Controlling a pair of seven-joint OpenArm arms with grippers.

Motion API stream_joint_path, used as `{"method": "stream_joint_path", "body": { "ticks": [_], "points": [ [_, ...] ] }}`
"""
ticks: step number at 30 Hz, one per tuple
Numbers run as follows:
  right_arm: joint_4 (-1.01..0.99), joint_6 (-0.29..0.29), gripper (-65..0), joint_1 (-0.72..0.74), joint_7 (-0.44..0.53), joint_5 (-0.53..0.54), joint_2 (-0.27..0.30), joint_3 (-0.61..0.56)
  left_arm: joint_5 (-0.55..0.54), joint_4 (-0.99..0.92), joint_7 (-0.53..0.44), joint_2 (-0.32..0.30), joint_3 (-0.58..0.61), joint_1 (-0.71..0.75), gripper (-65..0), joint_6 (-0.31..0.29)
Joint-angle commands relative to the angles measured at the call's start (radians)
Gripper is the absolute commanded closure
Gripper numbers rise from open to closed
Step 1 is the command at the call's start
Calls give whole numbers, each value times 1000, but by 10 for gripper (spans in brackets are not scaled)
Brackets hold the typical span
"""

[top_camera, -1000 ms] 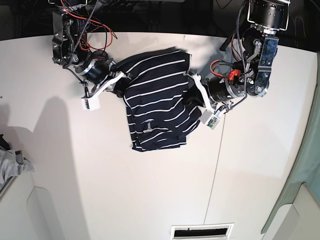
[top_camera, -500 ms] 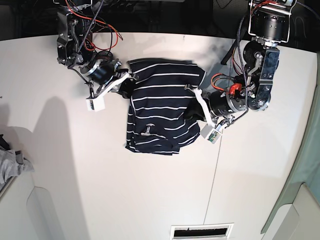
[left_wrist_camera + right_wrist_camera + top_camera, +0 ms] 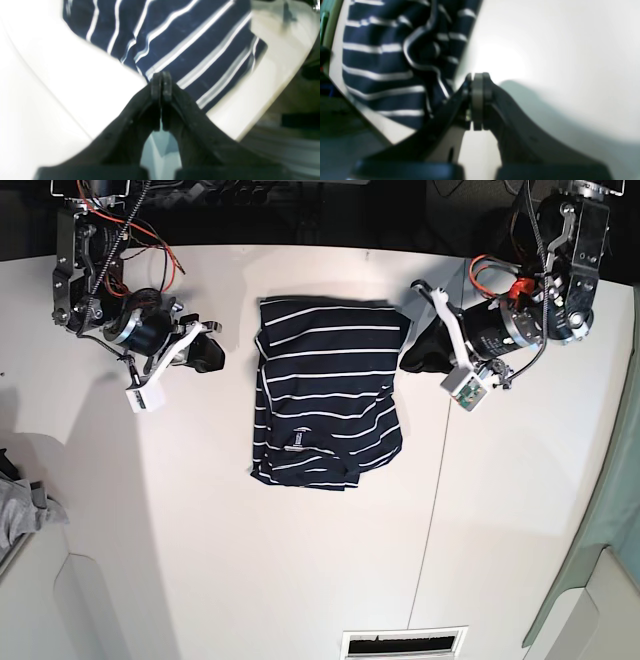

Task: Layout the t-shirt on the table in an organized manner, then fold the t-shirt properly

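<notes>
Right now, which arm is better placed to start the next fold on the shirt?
Left, narrowly. The left gripper sits shut just off the t-shirt, beside its upper corner. The right gripper is also shut but stands farther off, with bare table between. Neither holds cloth.

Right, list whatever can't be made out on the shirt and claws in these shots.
- t-shirt, base view: the folded-under layers are hidden by its top layer.
- White label, base view: too small to read.
- t-shirt, left wrist view: cut off by the top edge, blurred.
- Left claw and right claw, base view: tips too dark to resolve.
</notes>
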Motion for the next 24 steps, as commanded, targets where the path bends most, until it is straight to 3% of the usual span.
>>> {"method": "stream_joint_path", "body": {
  "ticks": [1, 7, 15, 19, 24],
  "points": [
    [19, 11, 0, -5, 0, 53, 19, 2, -22, 46, -17, -10, -31, 37, 0, -5],
    [37, 22, 0, -122, -19, 113, 64, 2, -72, 137, 8, -10, -161, 243, 0, -40],
    [128, 29, 0, -369, -26, 195, 100, -10, -51, 132, -7, 16, -167, 430, 0, -40],
    [129, 29, 0, -481, -29, 195, 100, -63, 69, 108, 3, 11, -105, 486, 0, -40],
    [127, 29, 0, -569, -6, 158, 100, -176, 123, 45, -55, -47, 57, 525, 0, -40]
  ]
}}
